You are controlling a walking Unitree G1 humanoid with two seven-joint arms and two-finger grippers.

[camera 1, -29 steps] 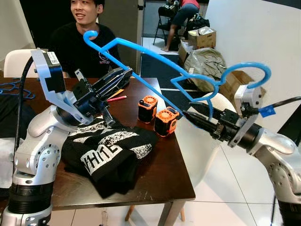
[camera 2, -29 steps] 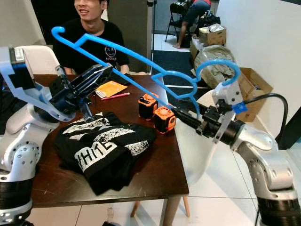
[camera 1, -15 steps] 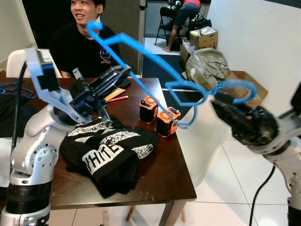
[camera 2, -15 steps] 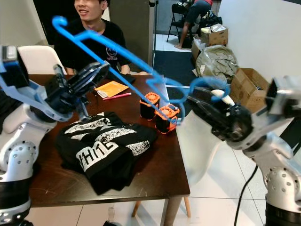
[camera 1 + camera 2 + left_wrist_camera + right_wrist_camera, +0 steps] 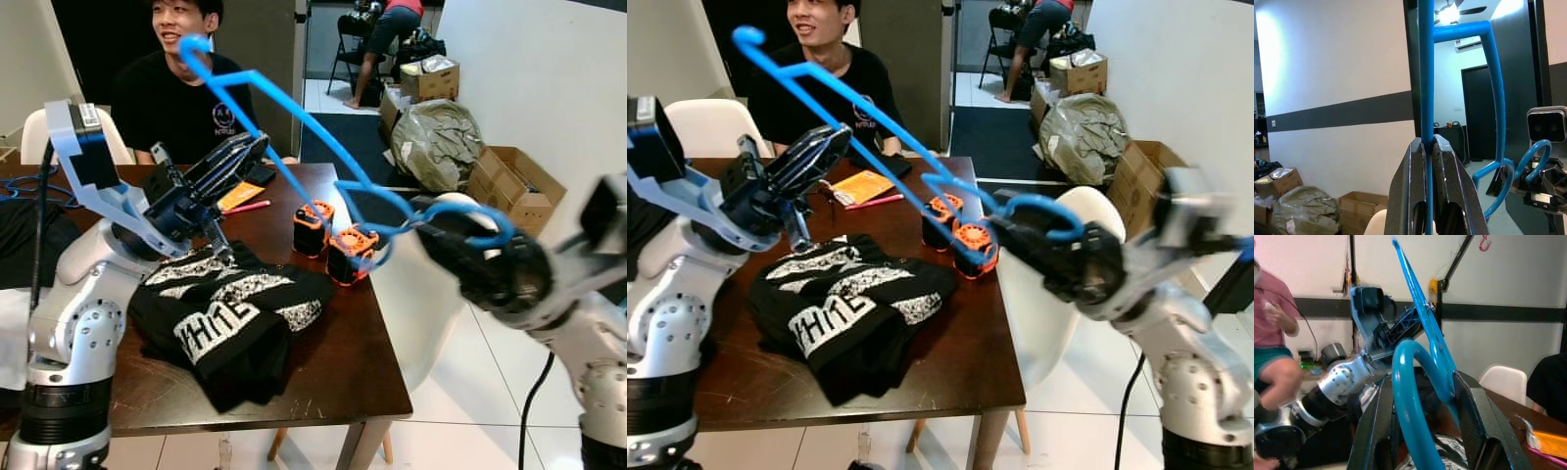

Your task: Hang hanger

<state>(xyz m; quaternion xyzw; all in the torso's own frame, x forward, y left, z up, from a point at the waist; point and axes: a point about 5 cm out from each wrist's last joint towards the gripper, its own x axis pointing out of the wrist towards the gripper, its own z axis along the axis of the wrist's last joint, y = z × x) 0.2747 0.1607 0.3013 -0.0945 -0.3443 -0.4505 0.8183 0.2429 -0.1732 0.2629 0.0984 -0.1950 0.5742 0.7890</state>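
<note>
Left gripper (image 5: pixel 1428 147): black fingers pressed together on a thin straight bar of the hanger (image 5: pixel 294 127), held in the air above the table's far half. Right gripper (image 5: pixel 1425 396): fingers spread, with the hanger's rounded hook loop lying between them; raised off the table's right edge, in front of a white chair (image 5: pixel 411 294).

Hanger: one, bright blue, smooth plastic, thin-rodded, with a curled tip at its upper far end and a round hook at the right-gripper end; spans the air between both grippers, clear of the table.

Table (image 5: pixel 333 362): dark brown wood, rectangular. One black shirt (image 5: pixel 230 313) with white lettering, crumpled, near the front edge. Two small orange-and-black blocks (image 5: pixel 331 242), boxy with round tops, side by side near the right edge. One orange sheet (image 5: pixel 860 185) and one pink pen (image 5: pixel 872 201) toward the far edge.

Room: white tiled floor, white walls. One person in a black shirt (image 5: pixel 171 98) seated behind the far edge. Second person (image 5: pixel 377 39) bending over in the background beside cardboard boxes (image 5: pixel 514 181) and a grey-green wrapped bundle (image 5: pixel 436 142) along the right wall.
</note>
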